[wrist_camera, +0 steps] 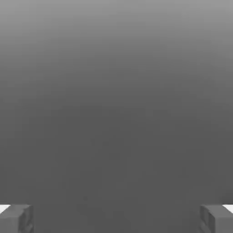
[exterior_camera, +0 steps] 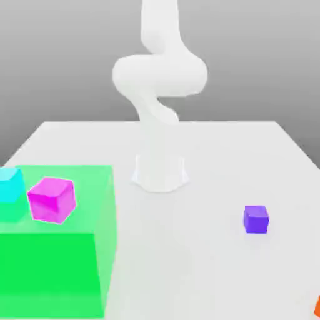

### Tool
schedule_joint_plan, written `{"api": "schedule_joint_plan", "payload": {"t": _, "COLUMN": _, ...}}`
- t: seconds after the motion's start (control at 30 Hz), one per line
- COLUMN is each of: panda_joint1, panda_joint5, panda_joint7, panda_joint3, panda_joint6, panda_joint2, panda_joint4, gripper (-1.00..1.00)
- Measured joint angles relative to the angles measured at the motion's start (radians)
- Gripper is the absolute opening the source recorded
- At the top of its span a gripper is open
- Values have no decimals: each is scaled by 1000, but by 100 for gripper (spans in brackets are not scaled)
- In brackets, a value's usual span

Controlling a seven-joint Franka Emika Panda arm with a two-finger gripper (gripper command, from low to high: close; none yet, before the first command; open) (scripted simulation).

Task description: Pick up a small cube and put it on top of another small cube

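The white table carries everything. The white arm rises from its round base, planted near the middle of the table toward the far edge, and bends overhead.

A large green translucent block occupies the table's near corner on the exterior view's left. On its top sit 2 cubes just beside each other: the magenta cube, tilted slightly, and the cyan cube, at the picture's border.

The small purple cube rests on the table toward the edge on the exterior view's right, well apart from the block and the arm's base. An orange object shows partly at the near corner on that side.

In the hand view, the gripper has its jaws spread wide, with nothing between the 2 fingertips.
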Motion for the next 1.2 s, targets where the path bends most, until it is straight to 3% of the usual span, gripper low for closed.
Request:
{"api": "schedule_joint_plan", "payload": {"t": 0.63, "panda_joint1": 487, "panda_joint5": 82, "panda_joint7": -562, "panda_joint3": 121, "panda_joint6": 411, "panda_joint2": 532, "panda_joint4": -446, "gripper": 0}}
{"api": "schedule_joint_plan", "payload": {"t": 0.87, "panda_joint1": 578, "panda_joint5": -30, "panda_joint7": -623, "panda_joint3": 177, "panda_joint6": 577, "panda_joint2": 740, "panda_joint4": -558, "gripper": 0}}
{"api": "schedule_joint_plan", "payload": {"t": 1.07, "panda_joint1": 698, "panda_joint5": -142, "panda_joint7": -545, "panda_joint3": 23, "panda_joint6": 753, "panda_joint2": 956, "panda_joint4": -524, "gripper": 0}}
{"api": "schedule_joint_plan", "payload": {"t": 1.1, "panda_joint1": 710, "panda_joint5": -143, "panda_joint7": -543, "panda_joint3": 11, "panda_joint6": 770, "panda_joint2": 976, "panda_joint4": -520, "gripper": -100}}
{"api": "schedule_joint_plan", "payload": {"t": 1.2, "panda_joint1": 710, "panda_joint5": -144, "panda_joint7": -542, "panda_joint3": 11, "panda_joint6": 769, "panda_joint2": 976, "panda_joint4": -520, "gripper": -100}}
